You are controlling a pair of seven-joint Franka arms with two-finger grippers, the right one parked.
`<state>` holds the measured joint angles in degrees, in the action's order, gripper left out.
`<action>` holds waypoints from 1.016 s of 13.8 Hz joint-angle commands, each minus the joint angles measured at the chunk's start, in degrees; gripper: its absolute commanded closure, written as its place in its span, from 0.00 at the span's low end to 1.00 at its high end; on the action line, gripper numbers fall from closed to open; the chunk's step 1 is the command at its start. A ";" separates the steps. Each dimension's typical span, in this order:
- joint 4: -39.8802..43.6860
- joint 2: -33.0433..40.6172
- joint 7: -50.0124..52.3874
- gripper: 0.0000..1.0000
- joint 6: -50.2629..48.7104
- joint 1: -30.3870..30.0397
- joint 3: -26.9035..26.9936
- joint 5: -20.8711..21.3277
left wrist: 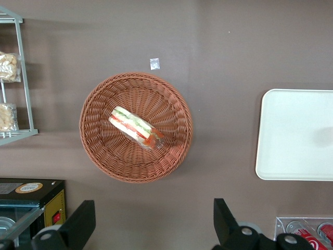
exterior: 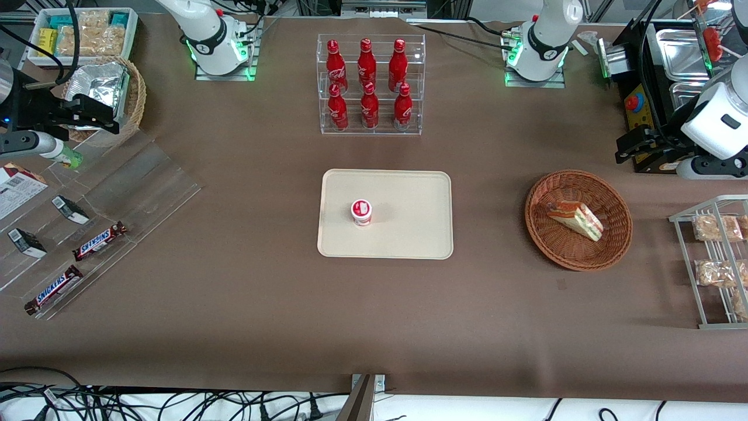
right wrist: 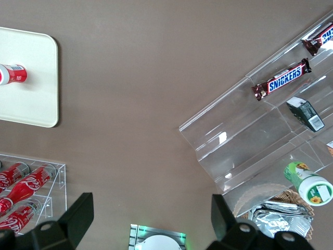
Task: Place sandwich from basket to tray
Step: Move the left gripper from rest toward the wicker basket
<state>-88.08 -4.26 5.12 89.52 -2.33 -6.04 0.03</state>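
Brown tabletop runs under everything, w/ cables hanging along its near edge. My gripper hangs high, farther from the front cam than the basket, fingers spread wide w/ nothing between them; in the front view only its black body shows at the working arm's end.

Count: 1 sandwich, wrapped wedge w/ green, red & pink layers showing, lying on its side inside the reddish-brown basket, a bit off-centre. 1 cream tray mid-table, well apart from the basket toward the parked arm's end. 1 small red-and-white cup stands upright on the tray. 6 red cola bottles in a clear stand, 2 rows of 3, farther from the front cam than the tray.

Toward the parked arm's end: 2 Snickers bars & 2 small dark packets on a clear stepped display, plus 1 tan basket holding a foil bag. At the working arm's end, a wire rack w/ crumbly snack packs, at least 3 seen.
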 commanded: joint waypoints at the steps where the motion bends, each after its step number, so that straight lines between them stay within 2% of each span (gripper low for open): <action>1: 0.98 -0.31 -0.65 0.00 -1.19 0.13 -0.20 -0.38; 4: 0.98 -0.40 -0.47 0.00 -1.19 -0.21 0.15 -0.38; 7: -2.08 -0.49 4.09 0.00 -0.67 -0.83 0.41 -0.20; 9: -5.68 -0.58 9.17 0.00 1.87 -1.18 0.41 3.20; 13: -14.74 -0.40 23.23 0.00 11.62 -1.18 0.50 4.54; 14: -16.84 -0.40 27.44 0.00 13.90 -1.18 0.41 6.02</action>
<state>-100.67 -5.99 26.38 99.79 -3.40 -5.36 3.75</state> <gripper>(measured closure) 0.000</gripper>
